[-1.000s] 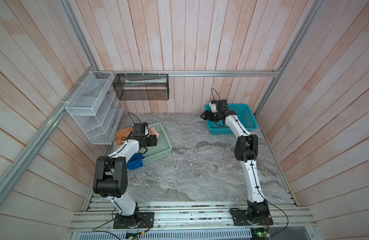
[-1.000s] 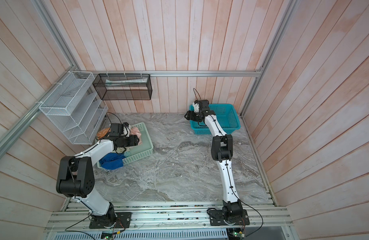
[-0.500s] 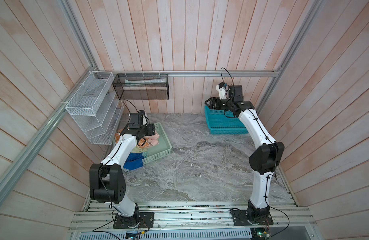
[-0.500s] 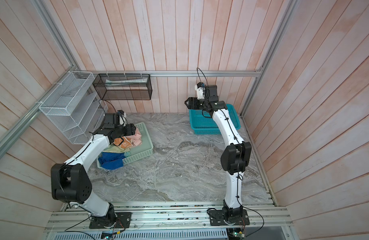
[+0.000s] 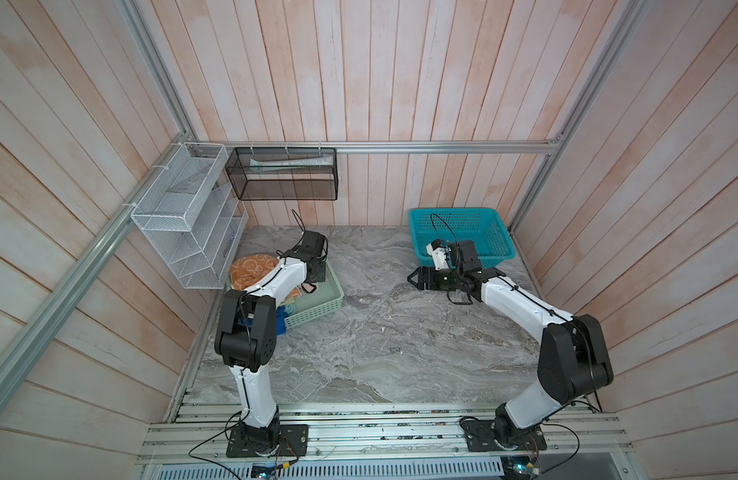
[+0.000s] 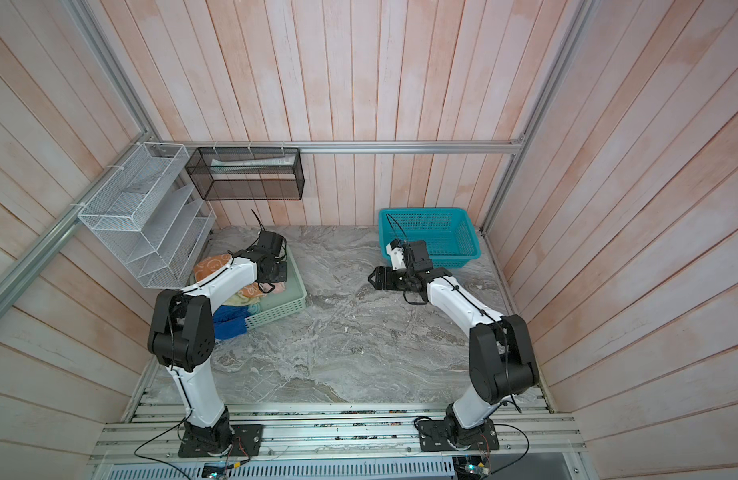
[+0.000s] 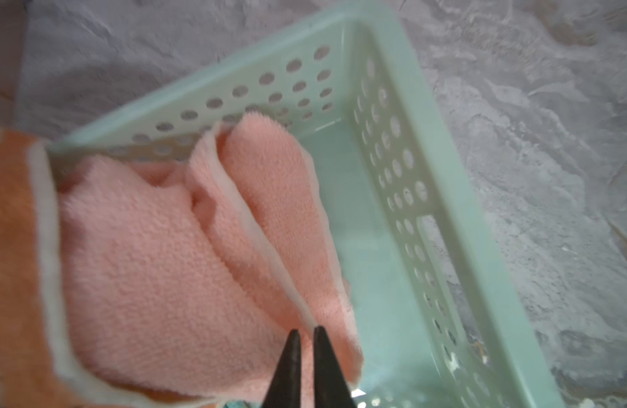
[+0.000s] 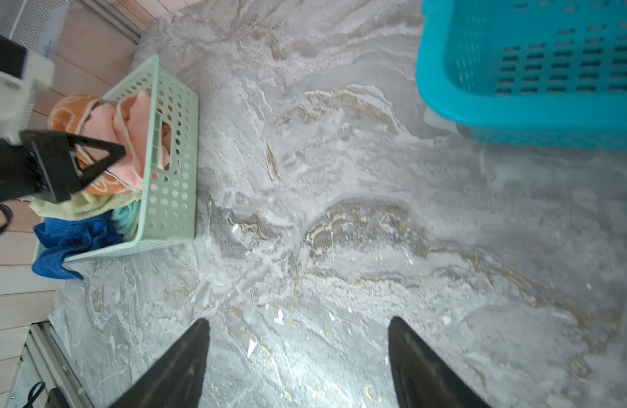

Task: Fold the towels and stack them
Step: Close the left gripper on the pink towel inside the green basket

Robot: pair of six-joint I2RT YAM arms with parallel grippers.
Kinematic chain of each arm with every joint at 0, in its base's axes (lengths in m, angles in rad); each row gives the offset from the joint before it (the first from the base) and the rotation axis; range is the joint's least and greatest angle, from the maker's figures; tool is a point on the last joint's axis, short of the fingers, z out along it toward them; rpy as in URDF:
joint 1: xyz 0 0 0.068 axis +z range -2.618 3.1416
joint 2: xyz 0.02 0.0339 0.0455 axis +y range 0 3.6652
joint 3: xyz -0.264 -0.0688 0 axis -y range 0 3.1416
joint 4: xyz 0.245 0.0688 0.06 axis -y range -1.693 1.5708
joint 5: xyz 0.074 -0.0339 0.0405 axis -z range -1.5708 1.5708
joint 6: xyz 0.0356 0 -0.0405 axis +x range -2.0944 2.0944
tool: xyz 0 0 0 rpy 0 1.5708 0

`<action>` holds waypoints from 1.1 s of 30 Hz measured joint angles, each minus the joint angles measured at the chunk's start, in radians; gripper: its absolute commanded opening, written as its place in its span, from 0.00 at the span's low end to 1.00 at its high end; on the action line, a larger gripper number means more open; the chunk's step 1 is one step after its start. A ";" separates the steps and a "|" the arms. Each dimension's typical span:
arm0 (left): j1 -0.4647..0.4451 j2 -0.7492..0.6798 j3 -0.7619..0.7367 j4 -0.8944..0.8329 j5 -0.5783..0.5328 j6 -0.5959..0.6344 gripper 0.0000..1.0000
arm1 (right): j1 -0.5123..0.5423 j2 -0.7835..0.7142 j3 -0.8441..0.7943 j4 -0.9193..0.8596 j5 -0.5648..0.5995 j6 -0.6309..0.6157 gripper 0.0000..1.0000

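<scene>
The towels lie bunched in the mint-green basket at the left wall. The orange-and-cream one is at the far end and the royal blue one spills over the near end. The pale yellow one lies between them. In the left wrist view my left gripper is shut on the white hem of the salmon-pink towel inside the basket. My right gripper hangs open over bare marble in front of the teal basket, its fingertips wide apart and holding nothing.
A white wire rack and a black mesh basket hang on the walls above the mint basket. Wooden walls close in on three sides. Aluminium rails run along the table's front edge, where both arm bases stand.
My left gripper has dropped into the mint basket and shut on the pink towel's hem. My right arm has swung down from above the teal basket towards the table's middle, still open.
</scene>
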 measured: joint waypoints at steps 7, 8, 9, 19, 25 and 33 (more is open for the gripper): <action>-0.013 -0.064 0.026 -0.069 -0.032 -0.031 0.64 | -0.124 0.029 -0.137 0.112 -0.003 0.036 0.80; -0.013 -0.069 0.026 -0.080 -0.029 -0.065 0.66 | -0.149 0.045 -0.141 0.125 -0.003 0.039 0.80; -0.013 -0.072 0.024 -0.089 -0.021 -0.104 0.67 | -0.173 0.064 -0.141 0.140 -0.003 0.040 0.80; -0.001 -0.073 -0.174 0.048 0.135 -0.411 0.80 | -0.286 0.256 -0.007 0.185 -0.014 0.026 0.78; 0.029 -0.025 -0.175 0.178 0.132 -0.499 0.67 | -0.339 0.304 0.097 0.202 -0.021 0.010 0.77; 0.040 0.008 -0.175 0.214 0.113 -0.523 0.61 | -0.359 0.372 0.152 0.213 -0.029 0.001 0.76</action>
